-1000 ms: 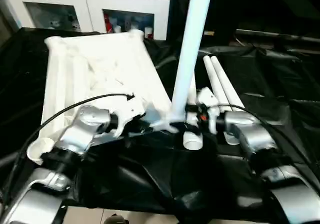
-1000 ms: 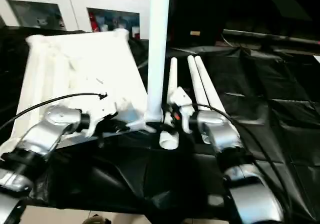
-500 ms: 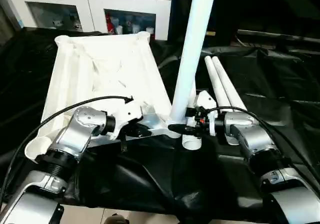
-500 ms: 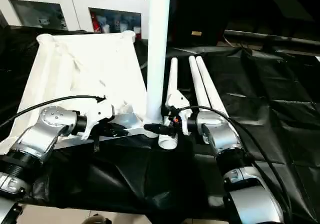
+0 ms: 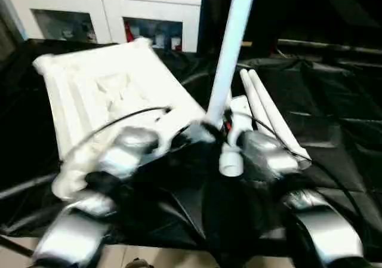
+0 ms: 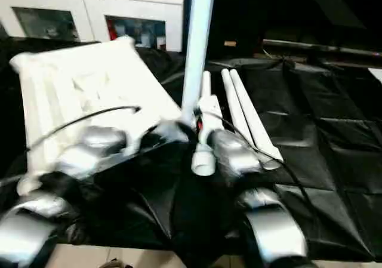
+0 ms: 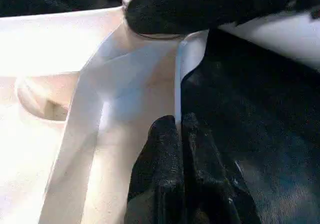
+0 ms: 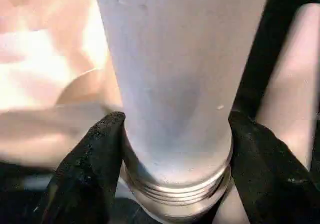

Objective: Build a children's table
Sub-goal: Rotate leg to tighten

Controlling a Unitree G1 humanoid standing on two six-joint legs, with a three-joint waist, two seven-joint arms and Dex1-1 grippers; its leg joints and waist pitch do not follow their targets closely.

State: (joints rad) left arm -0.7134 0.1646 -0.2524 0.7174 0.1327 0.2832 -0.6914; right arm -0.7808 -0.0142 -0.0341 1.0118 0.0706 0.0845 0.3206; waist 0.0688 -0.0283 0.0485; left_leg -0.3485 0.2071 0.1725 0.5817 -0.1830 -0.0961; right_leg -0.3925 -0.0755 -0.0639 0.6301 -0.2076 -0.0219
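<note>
Tabletop [image 5: 113,95] swung; right fingers [image 8: 95,164] clamp upright leg [image 8: 175,84], seemingly socketed; left fingers [image 7: 175,149] together.

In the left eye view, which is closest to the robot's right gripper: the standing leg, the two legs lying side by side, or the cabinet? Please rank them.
1. Standing leg: between the right gripper's fingers.
2. Two lying legs: on the black sheet, just beyond the gripper, on its right.
3. Cabinet: far back, on the left.

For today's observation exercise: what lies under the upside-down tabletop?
The tabletop rests ribbed side up on a black sheet, which shows around its edges. The left gripper pinches its near rim. Whatever lies directly beneath the tabletop is covered.
</note>
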